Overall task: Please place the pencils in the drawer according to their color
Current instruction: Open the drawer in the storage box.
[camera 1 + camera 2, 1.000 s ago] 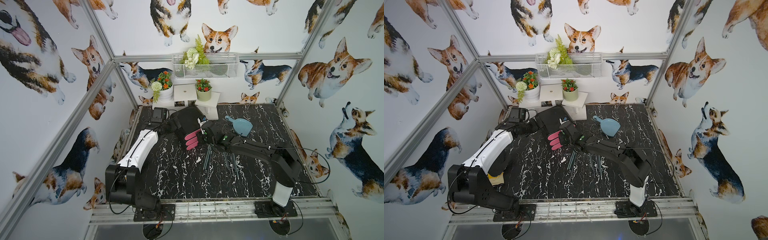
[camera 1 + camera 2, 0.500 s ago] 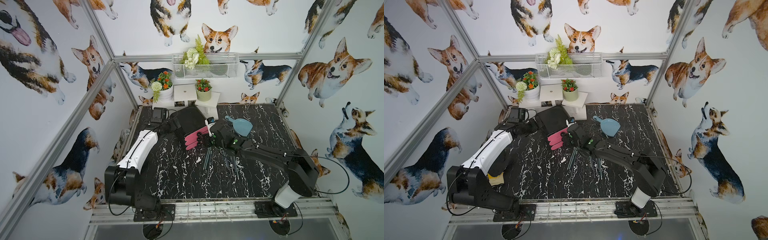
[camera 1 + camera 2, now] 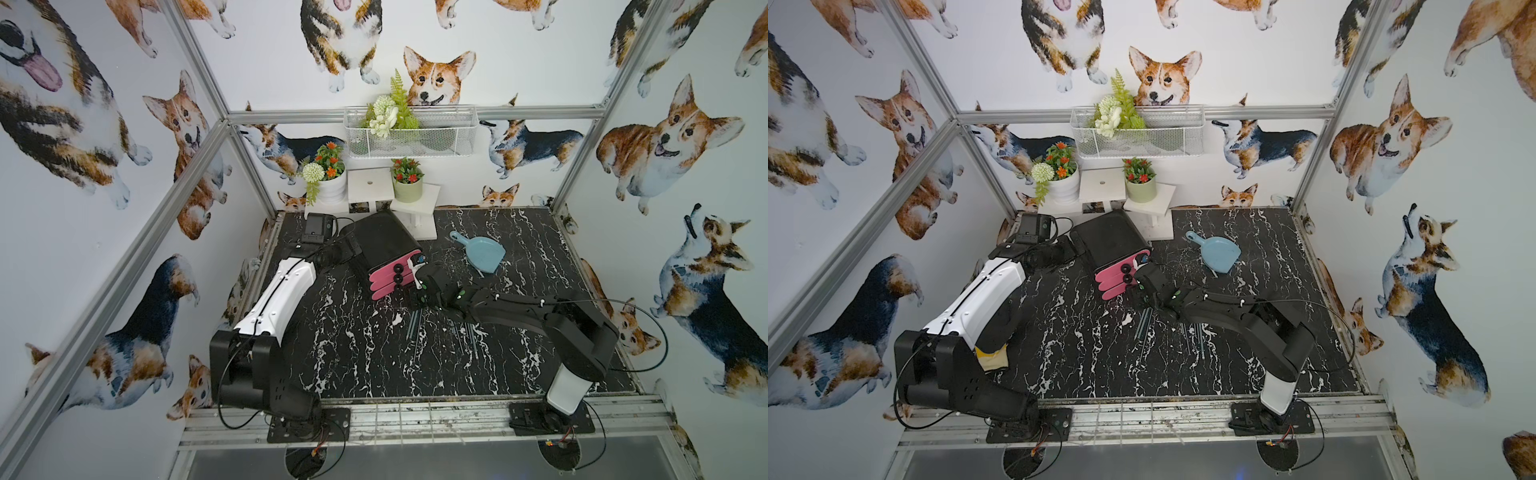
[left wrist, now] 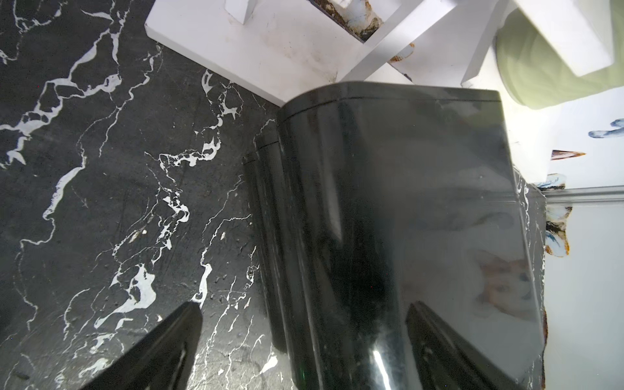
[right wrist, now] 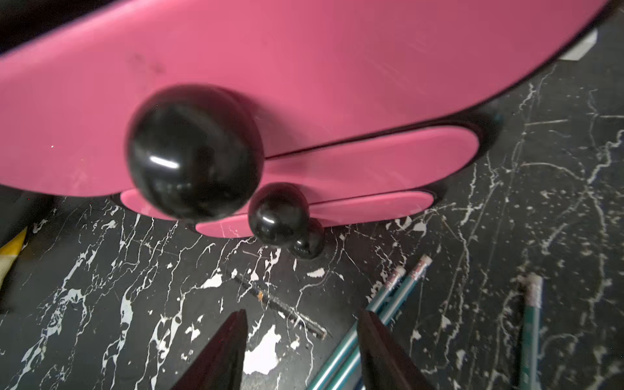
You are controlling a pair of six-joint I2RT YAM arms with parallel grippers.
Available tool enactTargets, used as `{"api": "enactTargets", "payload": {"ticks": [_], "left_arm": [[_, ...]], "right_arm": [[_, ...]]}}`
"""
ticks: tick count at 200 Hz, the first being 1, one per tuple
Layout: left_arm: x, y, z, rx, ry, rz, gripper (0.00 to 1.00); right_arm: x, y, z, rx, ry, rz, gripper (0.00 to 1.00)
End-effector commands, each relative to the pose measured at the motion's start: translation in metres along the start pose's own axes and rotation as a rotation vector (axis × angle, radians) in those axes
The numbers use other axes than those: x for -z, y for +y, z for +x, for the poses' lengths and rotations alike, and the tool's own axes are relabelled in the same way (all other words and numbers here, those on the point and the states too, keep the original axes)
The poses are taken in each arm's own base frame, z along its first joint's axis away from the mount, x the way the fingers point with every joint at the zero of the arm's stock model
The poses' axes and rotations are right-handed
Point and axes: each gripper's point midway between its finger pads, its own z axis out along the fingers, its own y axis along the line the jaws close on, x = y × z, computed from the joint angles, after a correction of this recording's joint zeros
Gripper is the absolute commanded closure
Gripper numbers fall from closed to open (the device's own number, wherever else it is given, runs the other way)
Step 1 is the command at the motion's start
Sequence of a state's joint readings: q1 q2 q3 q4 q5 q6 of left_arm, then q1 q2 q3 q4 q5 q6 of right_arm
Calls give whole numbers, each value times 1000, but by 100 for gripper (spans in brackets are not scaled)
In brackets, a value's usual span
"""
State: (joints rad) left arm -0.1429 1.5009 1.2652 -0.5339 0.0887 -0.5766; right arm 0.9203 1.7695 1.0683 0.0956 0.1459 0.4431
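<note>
Knobs [image 5: 194, 152] total three (one per pink drawer front [image 5: 337, 50]).

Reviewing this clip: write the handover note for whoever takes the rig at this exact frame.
Left gripper: open, one finger beside the black drawer chest, the other over it.
Right gripper: open and empty, just in front of the pink drawer fronts and their knobs.
Pencils: those in view lie loose on the table before the chest, teal ones nearest the Right gripper.
Done: no pencil visibly stored; no drawer clearly pulled out.
Left: open drawers, sort every pencil by colour.
</note>
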Motion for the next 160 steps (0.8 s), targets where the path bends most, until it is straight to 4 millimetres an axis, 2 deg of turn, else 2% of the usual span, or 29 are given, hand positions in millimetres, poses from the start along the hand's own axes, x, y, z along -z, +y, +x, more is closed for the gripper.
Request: {"api": "enactTargets", "payload": {"ticks": [1,66,160], "left_arm": [[1,0,-1,-6,2,-3,0],[5,-1,-1,-6,-3,-1,0],[6,-2,-2,-7,-4,3,0]], "right_arm": [[-6,11,-26,-8,-110,-41,45],[-17,10,-30,-21,-192,-49,45],[-28,3,-38,-36,-222,6,46]]}}
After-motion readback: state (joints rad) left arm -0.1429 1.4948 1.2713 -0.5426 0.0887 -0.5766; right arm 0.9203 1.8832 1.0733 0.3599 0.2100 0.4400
